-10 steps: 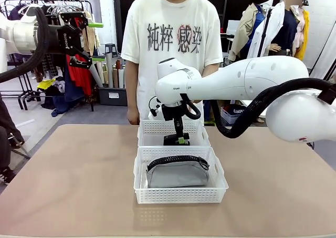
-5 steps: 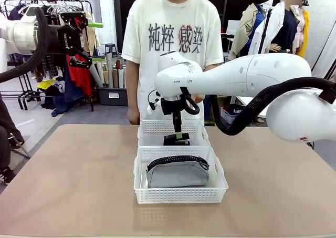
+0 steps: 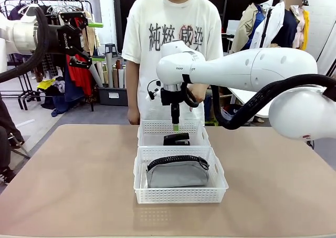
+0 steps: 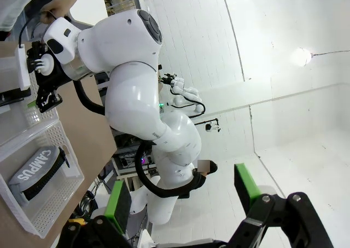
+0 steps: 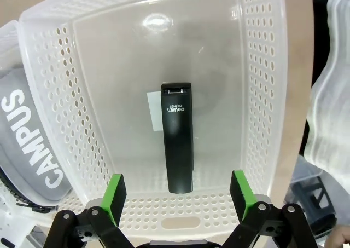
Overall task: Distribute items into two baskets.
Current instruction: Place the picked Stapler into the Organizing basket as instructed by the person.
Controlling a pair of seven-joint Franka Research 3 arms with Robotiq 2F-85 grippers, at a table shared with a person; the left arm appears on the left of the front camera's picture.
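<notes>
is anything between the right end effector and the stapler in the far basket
Nothing visible. The right end effector hangs open directly above the stapler, which lies flat on the bare floor of the far basket, with open air between them.

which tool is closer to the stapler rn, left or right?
Right. The right tool hangs open directly above the stapler in the far basket, not touching it. The left tool is raised high off to the table's left side, open.
</notes>
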